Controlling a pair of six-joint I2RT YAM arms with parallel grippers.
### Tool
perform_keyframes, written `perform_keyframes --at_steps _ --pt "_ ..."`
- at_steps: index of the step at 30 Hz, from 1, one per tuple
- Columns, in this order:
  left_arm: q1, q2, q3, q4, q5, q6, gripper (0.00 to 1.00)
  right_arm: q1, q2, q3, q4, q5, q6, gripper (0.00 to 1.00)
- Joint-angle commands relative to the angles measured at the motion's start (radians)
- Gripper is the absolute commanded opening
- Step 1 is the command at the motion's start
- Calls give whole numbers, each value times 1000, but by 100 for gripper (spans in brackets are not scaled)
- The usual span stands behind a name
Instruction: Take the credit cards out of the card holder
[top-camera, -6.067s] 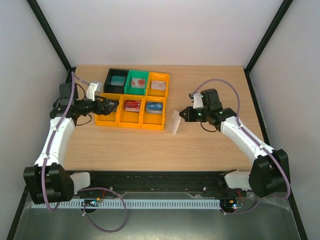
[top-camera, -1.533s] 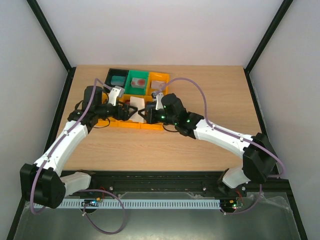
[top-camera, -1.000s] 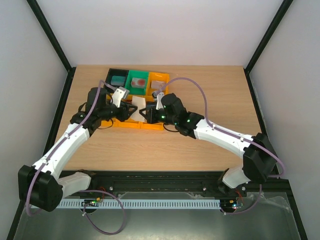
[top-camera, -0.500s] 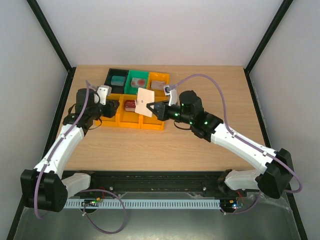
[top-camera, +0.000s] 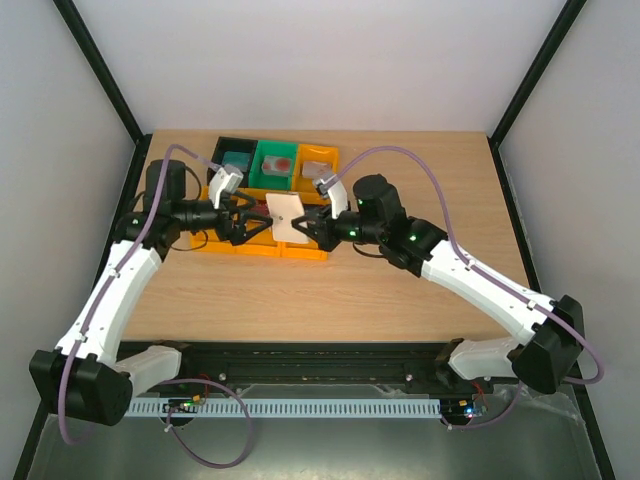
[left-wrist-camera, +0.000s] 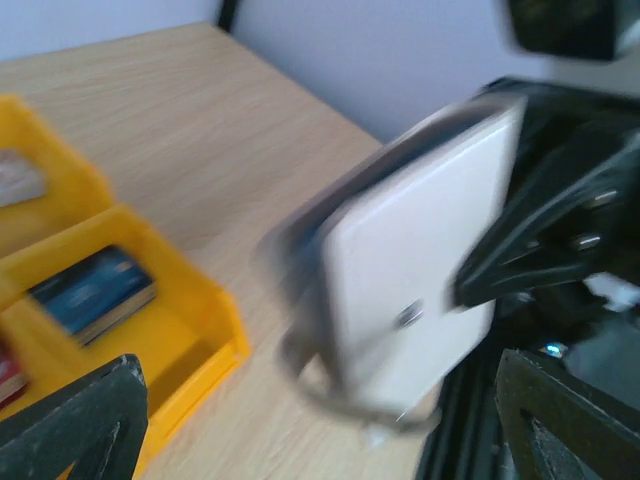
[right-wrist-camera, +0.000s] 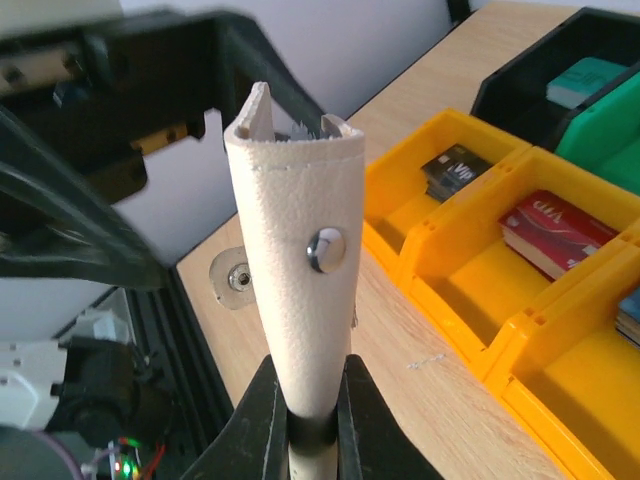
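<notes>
The card holder (top-camera: 285, 216) held up over the bins (top-camera: 262, 248)
The right gripper (right-wrist-camera: 305, 400) pinches its right edge; the left gripper (top-camera: 245, 217) gapes wide at its 9 o'clock.

Wooden table (top-camera: 300, 300) carries six plastic bins (top-camera: 290, 251).

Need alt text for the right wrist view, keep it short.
The right pincer clamps the lower end of a beige card holder, holding it upright with its snap facing the camera. To the right, orange bins on the wooden table hold a red card and a dark card.
</notes>
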Motion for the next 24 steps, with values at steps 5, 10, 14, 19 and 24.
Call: perform_keyframes --at_steps 5,10,14,19,24 --pt "-39 33 94 -87 117 21 92 1 -5 15 26 -243 -149 2" --pt "-45 33 59 -107 136 70 72 0 -34 -8 65 -327 -192 2" --pt "-49 23 58 -178 195 165 62 -1 -38 -5 69 -370 -212 2" --pt "-49 13 53 -292 294 311 48 -2 -39 3 72 -372 -219 2" --pt "-49 3 67 -351 306 383 3 -10 -33 7 76 -354 -212 2"
